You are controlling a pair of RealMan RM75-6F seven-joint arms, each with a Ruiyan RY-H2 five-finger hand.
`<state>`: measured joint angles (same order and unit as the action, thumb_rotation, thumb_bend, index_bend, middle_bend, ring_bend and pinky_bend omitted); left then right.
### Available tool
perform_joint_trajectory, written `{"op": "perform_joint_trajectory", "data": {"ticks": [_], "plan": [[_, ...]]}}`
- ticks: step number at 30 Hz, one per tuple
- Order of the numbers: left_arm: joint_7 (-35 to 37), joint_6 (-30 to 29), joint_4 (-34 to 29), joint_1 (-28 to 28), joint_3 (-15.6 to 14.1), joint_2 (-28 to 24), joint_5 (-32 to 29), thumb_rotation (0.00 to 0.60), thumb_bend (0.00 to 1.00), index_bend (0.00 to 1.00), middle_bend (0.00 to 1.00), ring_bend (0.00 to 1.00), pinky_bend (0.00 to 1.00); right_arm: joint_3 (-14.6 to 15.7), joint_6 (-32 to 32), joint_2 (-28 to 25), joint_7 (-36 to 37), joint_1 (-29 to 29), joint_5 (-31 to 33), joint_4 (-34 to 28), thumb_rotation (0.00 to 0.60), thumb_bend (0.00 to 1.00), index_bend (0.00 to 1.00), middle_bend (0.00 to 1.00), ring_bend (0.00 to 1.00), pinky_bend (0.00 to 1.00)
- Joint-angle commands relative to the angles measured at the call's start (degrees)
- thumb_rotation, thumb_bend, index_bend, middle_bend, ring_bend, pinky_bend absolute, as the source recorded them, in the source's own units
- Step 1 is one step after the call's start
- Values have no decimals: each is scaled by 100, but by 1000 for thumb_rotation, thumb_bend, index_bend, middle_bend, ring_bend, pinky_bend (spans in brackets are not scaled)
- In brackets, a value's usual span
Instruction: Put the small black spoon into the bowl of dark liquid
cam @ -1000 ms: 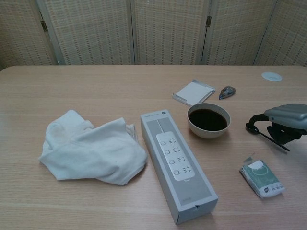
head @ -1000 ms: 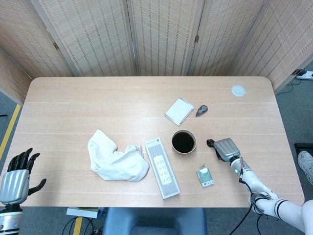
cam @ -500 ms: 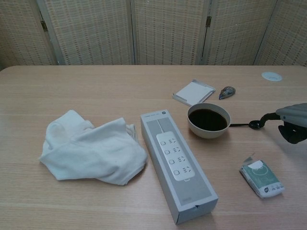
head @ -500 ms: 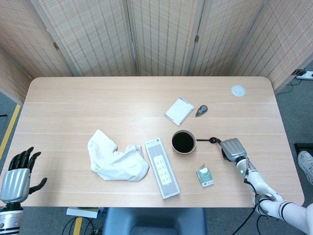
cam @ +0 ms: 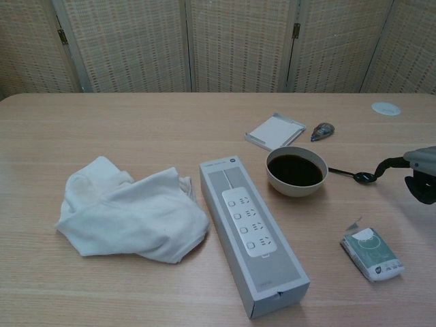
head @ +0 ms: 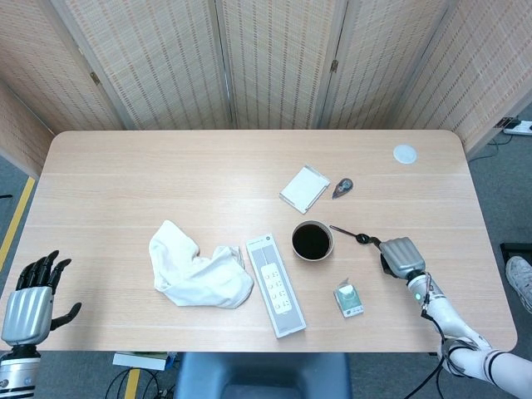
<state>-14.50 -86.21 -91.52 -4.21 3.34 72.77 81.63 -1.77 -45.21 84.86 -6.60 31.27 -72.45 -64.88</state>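
The small black spoon (head: 352, 235) lay on the table (head: 166, 174) just to the right of the bowl of dark liquid (head: 312, 240), between the bowl and the right hand (head: 401, 257). Its long axis ran roughly from the bowl's right rim out toward that hand, slanting slightly toward the near edge as it went; the thin handle end pointed at the bowl and the rounded end lay nearest the hand. In the chest view the spoon (cam: 351, 174) looked flat on the wood, its handle tip close to the bowl (cam: 296, 170) but apparently not inside it, so the task was not yet done.

The right hand (cam: 422, 174) sat right beside the rounded end, with one dark finger reaching toward it. Whether that finger touched or pinched the spoon could not be told, and the rest of the fingers were hidden under the grey back of the hand or cut off by the frame edge, so their spread could not be told either.

The left hand (head: 29, 295) hung well apart at the near left corner, over the table, fingers spread and holding nothing. The right hand was plainly the nearer one, and any push or lift would have to go leftward along the spoon's own line
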Motion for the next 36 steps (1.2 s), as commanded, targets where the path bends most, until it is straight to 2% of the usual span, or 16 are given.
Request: {"op": "perform_joint_trajectory", "data": {"ticks": [1, 10, 36], "plan": [[-6, 2, 1, -1, 0, 1, -2, 600, 253, 194, 84, 107, 141, -28, 68, 61, 14, 45, 20, 82, 600, 839, 229, 996, 1000, 1000], [-11, -5, 3, 20, -5, -1, -26, 600, 253, 194, 84, 107, 141, -44, 262, 223, -19, 173, 16, 285, 600, 839, 228, 996, 1000, 1000], [4, -20, 24, 38, -10, 20, -11, 600, 254, 194, 84, 107, 141, -32, 403, 173, -124, 110, 215, 544, 600, 838, 228, 995, 1000, 1000]]}}
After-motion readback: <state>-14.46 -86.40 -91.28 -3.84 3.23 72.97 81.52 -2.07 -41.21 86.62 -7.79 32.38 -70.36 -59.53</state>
